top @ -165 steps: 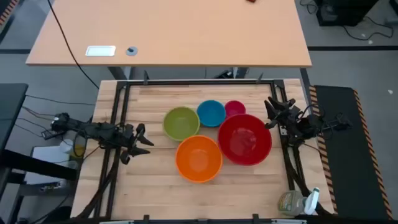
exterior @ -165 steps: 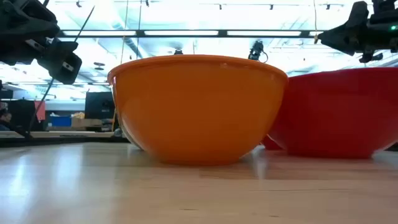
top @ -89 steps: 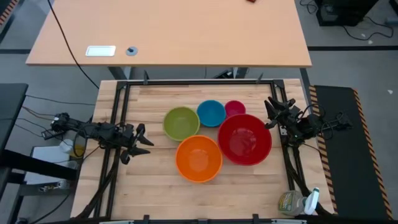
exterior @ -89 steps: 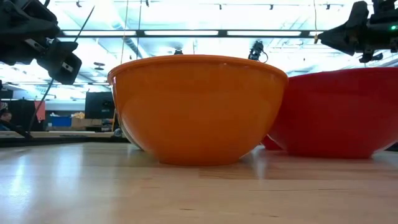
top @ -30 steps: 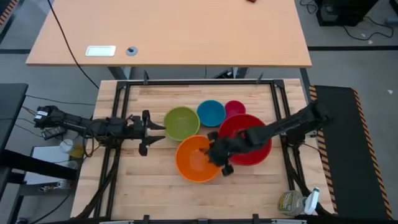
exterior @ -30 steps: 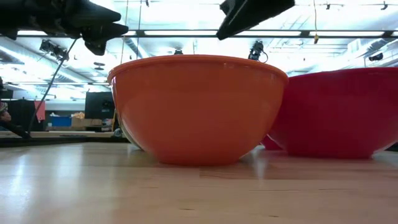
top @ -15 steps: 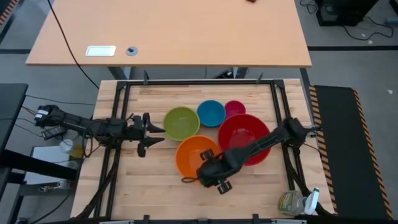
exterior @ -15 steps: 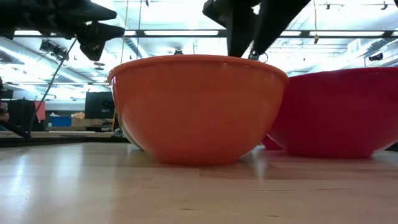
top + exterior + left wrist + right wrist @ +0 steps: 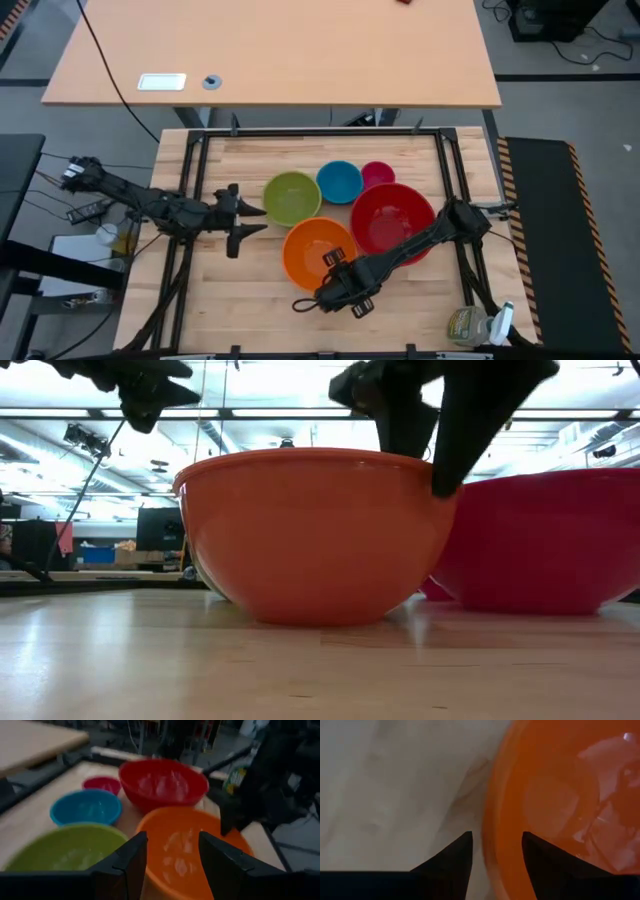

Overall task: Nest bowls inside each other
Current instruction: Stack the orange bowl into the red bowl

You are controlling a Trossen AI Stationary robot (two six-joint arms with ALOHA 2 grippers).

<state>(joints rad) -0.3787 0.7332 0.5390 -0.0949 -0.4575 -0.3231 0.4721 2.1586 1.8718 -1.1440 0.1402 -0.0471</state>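
Right tool (image 9: 312, 300) astride orange bowl (image 9: 312, 252) rim

You have five bowls upright and separate in a tight cluster: red bowl (image 9: 393, 223), orange bowl (image 9: 318, 254) in front, green bowl (image 9: 291, 197), blue bowl (image 9: 339, 182), small pink bowl (image 9: 377, 173) behind.

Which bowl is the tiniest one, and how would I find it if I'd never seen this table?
Look at the wooden table from above and find the big red bowl, the largest thing on it. Just past its far rim, beside the blue bowl, sits the pink bowl. It is the smallest of the five, and the only pink one.
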